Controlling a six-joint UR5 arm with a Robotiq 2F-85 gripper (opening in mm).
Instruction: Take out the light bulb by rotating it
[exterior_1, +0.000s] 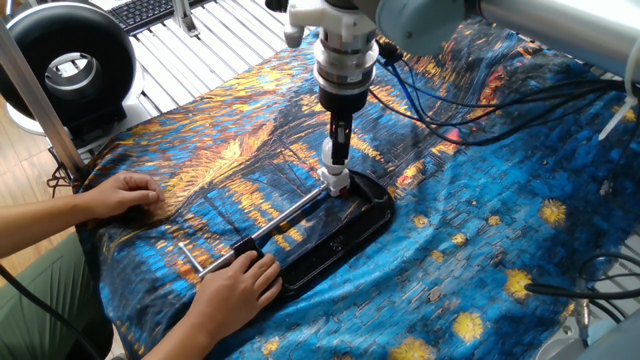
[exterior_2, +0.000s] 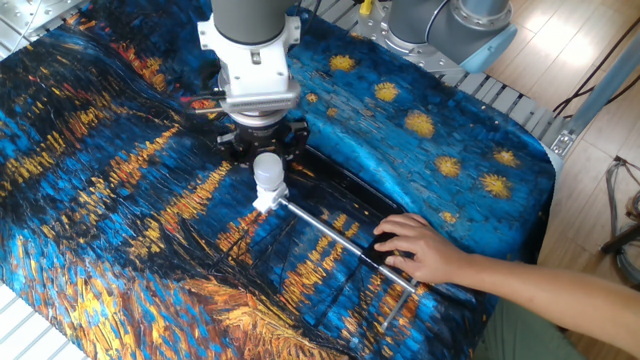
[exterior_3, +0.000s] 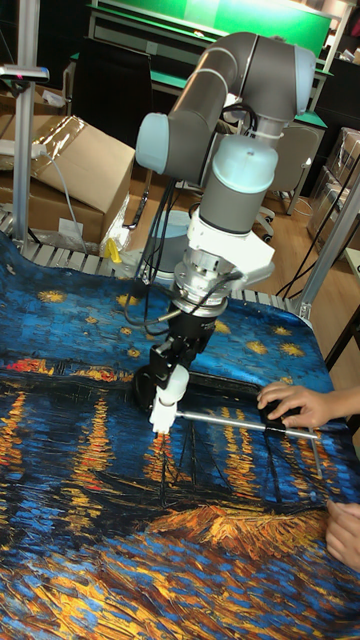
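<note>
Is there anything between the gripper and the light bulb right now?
Nothing visible. The gripper is already closed around the top of the light bulb, which stands upright in its socket on the black tray. Above the bulb there is only the arm itself.

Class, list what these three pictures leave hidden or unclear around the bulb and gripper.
- Socket threads: hidden beneath the light bulb in every view.
- Finger contact: in one fixed view the gripper covers the bulb.
- Person's left hand: cut by the tall view's edge.
</note>
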